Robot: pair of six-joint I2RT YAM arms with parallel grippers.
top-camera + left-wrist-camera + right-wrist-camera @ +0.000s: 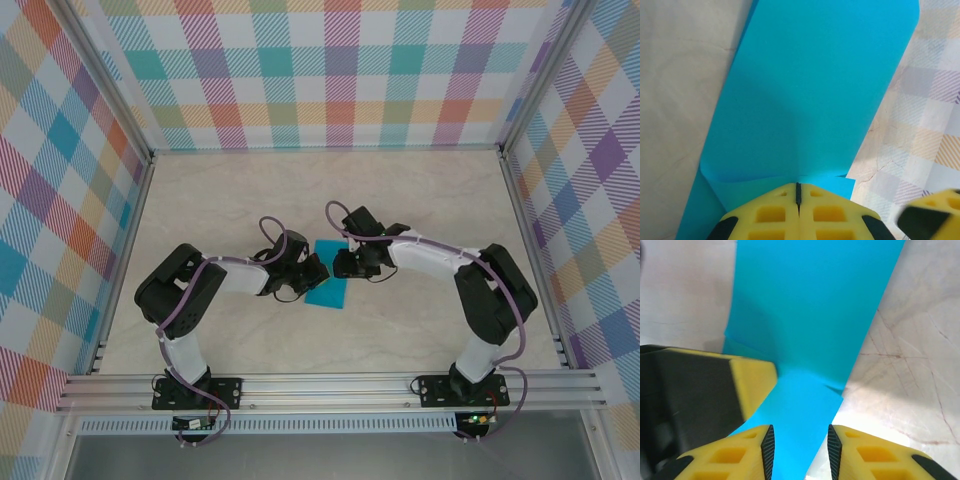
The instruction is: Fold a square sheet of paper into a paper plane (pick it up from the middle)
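The square sheet of paper (326,292) is teal and lies mid-table between both grippers. In the left wrist view the paper (815,90) has one part flat on the table and another part lying nearly flat beyond a low crease at my left gripper (798,192), whose yellow fingers are closed together at the fold's edge. My left gripper (311,271) meets the sheet from the left. My right gripper (343,264) comes from the right; in its wrist view the right gripper (801,442) is open over the flat paper (810,305). The left gripper's finger (752,382) sits close beside it.
The beige marbled table top (420,200) is boxed in by checkered walls (340,70) on three sides. An aluminium rail (330,385) runs along the near edge, under the arm bases. A right finger (932,217) shows at the left wrist view's lower right corner.
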